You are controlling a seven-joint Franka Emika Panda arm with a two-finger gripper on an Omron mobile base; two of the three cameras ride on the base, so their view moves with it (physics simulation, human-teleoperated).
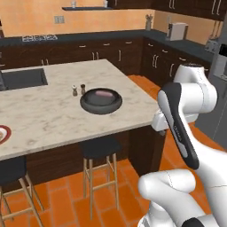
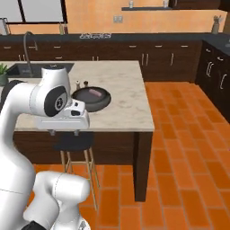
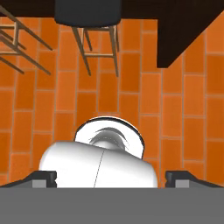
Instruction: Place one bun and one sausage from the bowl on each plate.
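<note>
1. Well, we see the gripper (image 3: 111,177) spread wide with nothing between its fingertips, pointing down at the orange brick floor (image 3: 183,105).
2. On the island counter (image 1: 44,113) sits the bowl (image 1: 101,101), a pink sausage (image 1: 104,94) inside (buns not discernible).
3. We spot a red-rimmed plate (image 1: 3,134) at the counter's left edge.

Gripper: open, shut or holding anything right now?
Gripper: open, jaws wide apart, nothing between them; it points down at the brick floor beside the stool.

White arm folded upright at the near side, hand level, pincer (image 3: 111,177) pointing straight down, jaws spread wide, fingertips (image 3: 43,177) apart, holding nothing
</note>
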